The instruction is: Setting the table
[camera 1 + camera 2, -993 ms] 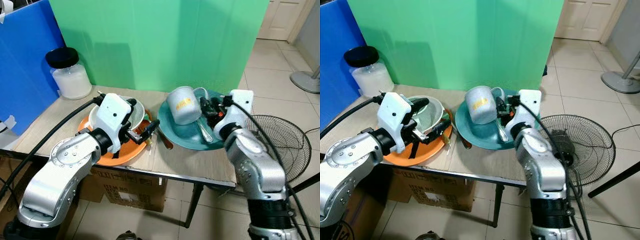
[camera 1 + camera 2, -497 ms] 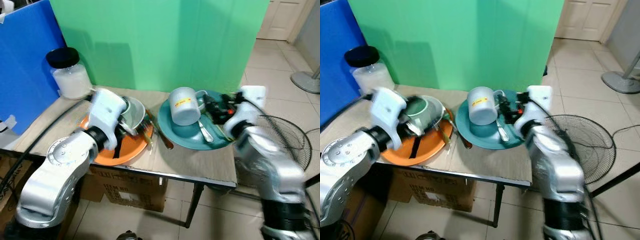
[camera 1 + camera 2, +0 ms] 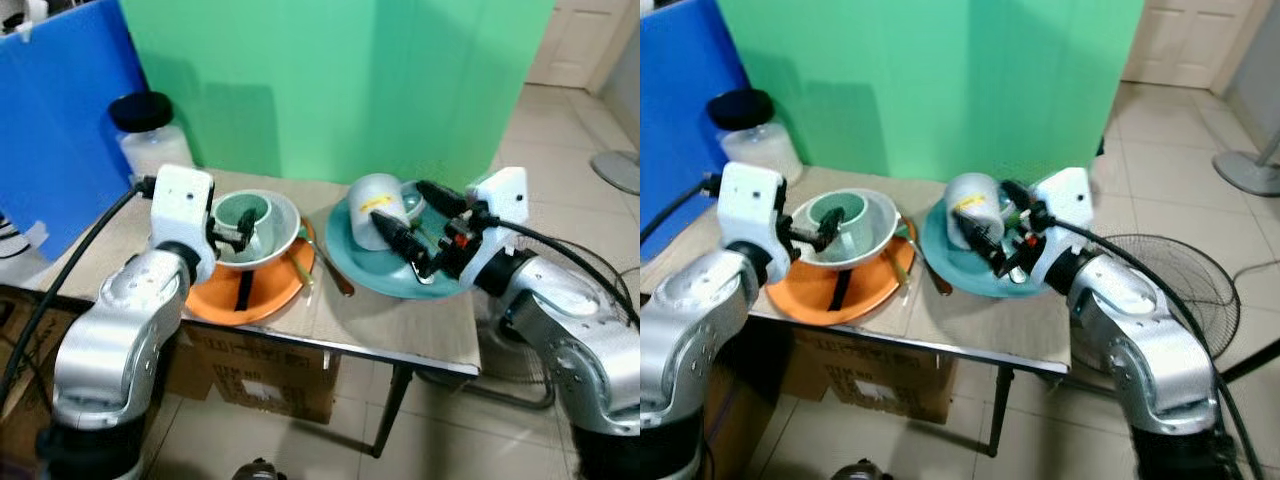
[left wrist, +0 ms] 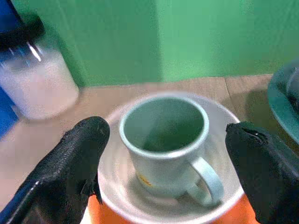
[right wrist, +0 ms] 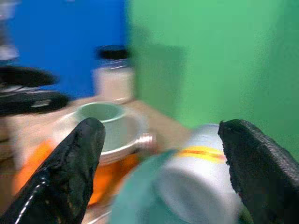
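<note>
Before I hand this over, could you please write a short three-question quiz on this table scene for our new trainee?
1. True or false: the green mug stands upright inside the white bowl.
2. The pale mug with the yellow label rests on:
A. the orange plate
B. the teal plate
C. the bare table
3. Fill the gap: the spoon lies on the table between the orange plate and the ____ plate.

Key
1. True; the open left claw points at it.
2. B; it lies tipped over, with the open right claw near it.
3. teal
</note>
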{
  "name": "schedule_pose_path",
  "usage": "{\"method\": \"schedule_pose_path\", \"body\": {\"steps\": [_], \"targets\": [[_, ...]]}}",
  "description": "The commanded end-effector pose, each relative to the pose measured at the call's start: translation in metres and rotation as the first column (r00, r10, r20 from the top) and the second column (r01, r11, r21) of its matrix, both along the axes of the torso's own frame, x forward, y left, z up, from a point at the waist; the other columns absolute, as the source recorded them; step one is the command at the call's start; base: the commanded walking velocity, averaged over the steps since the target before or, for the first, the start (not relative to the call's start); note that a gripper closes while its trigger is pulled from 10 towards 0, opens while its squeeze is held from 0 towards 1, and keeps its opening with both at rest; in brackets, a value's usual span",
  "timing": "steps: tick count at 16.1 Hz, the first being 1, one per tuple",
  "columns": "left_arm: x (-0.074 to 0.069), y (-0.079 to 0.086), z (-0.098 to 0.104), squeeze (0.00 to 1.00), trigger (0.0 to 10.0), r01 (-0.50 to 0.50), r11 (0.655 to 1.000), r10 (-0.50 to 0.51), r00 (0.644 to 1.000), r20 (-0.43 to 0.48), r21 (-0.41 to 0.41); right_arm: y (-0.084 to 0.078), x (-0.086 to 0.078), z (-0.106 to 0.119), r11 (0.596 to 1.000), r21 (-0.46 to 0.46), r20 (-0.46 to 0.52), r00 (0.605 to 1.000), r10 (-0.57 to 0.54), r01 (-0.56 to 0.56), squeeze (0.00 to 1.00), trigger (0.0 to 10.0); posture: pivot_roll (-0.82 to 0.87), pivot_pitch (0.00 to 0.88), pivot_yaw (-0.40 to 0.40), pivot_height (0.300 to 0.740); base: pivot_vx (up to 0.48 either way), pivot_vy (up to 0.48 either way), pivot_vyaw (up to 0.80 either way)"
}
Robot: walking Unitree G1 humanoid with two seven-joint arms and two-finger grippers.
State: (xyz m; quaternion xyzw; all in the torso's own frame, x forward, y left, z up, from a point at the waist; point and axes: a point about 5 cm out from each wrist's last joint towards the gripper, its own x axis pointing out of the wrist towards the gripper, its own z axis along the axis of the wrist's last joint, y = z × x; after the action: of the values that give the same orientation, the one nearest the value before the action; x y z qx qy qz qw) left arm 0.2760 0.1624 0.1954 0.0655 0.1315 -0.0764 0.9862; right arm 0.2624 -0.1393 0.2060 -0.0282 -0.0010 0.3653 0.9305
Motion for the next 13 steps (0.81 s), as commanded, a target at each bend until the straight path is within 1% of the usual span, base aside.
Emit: {"method": "schedule_pose_path", "body": {"steps": [1,2,3,4,5,6,7,9,11,12,13], "targets": [[-0.003,-0.002,-0.003,0.0,10.0,-0.01,1.0,0.009,0.997,-0.079,-0.008,0.003,-0.006,0.004,0.997,-0.012,0.0,0.997,0.081,-0.081,0.0,10.0,0.16,0.0,0.029,0.74,0.0,0.0,0.0],[-0.004,-0.005,-0.005,0.0,10.0,-0.022,0.999,0.019,0.994,-0.109,-0.026,0.003,-0.008,0.003,0.994,-0.028,-0.005,0.994,0.105,-0.105,0.0,10.0,0.16,0.0,0.029,0.74,0.0,0.0,0.0],[-0.005,-0.013,-0.006,0.0,10.0,-0.008,0.998,0.001,0.991,-0.137,-0.055,0.002,-0.009,0.002,0.989,-0.061,-0.01,0.991,0.137,-0.137,0.0,10.0,0.16,0.0,0.026,0.74,0.0,0.0,0.0],[-0.005,-0.022,-0.006,0.0,10.0,0.038,0.998,-0.045,0.99,-0.131,-0.055,0.001,-0.007,0.001,0.986,-0.082,-0.01,0.99,0.143,-0.143,0.0,10.0,0.16,0.0,0.023,0.74,0.0,0.0,0.0],[-0.005,-0.025,-0.007,0.0,10.0,0.056,0.996,-0.065,0.988,-0.142,-0.062,0.001,-0.006,0.001,0.986,-0.086,-0.01,0.99,0.142,-0.142,0.0,10.0,0.16,0.0,0.022,0.74,0.0,0.0,0.0],[-0.007,-0.029,-0.01,0.0,10.0,0.092,0.991,-0.108,0.978,-0.181,-0.093,0.002,-0.005,0.001,0.986,-0.087,-0.013,0.99,0.144,-0.145,0.0,10.0,0.16,0.0,0.022,0.74,0.0,0.0,0.0],[-0.009,-0.032,-0.013,0.0,10.0,0.123,0.987,-0.143,0.967,-0.21,-0.107,0.003,-0.005,0.001,0.985,-0.085,-0.016,0.988,0.15,-0.151,0.0,10.0,0.17,0.0,0.019,0.74,0.0,0.0,0.0],[-0.004,-0.028,-0.018,0.0,10.0,0.08,0.992,-0.1,0.967,-0.235,-0.095,0.006,-0.006,0.001,0.983,-0.08,-0.018,0.986,0.165,-0.166,0.0,10.0,0.17,0.0,0.019,0.74,0.0,0.0,0.0],[0.003,-0.021,-0.016,0.0,10.0,0.023,0.996,-0.042,0.973,-0.226,-0.088,0.007,-0.007,0.001,0.98,-0.081,-0.016,0.983,0.182,-0.183,0.0,10.0,0.16,0.0,0.023,0.74,0.0,0.0,0.0],[0.006,-0.019,-0.016,0.0,10.0,0.013,0.996,-0.033,0.973,-0.23,-0.088,0.007,-0.007,0.001,0.979,-0.08,-0.013,0.982,0.188,-0.189,0.0,10.0,0.16,0.0,0.022,0.74,0.0,0.0,0.0],[0.007,-0.018,-0.016,0.0,9.7,0.011,0.996,-0.031,0.972,-0.234,-0.086,0.007,-0.007,0.001,0.978,-0.08,-0.013,0.981,0.192,-0.192,0.0,10.0,0.16,0.0,0.022,0.74,0.0,0.0,0.0]]}}
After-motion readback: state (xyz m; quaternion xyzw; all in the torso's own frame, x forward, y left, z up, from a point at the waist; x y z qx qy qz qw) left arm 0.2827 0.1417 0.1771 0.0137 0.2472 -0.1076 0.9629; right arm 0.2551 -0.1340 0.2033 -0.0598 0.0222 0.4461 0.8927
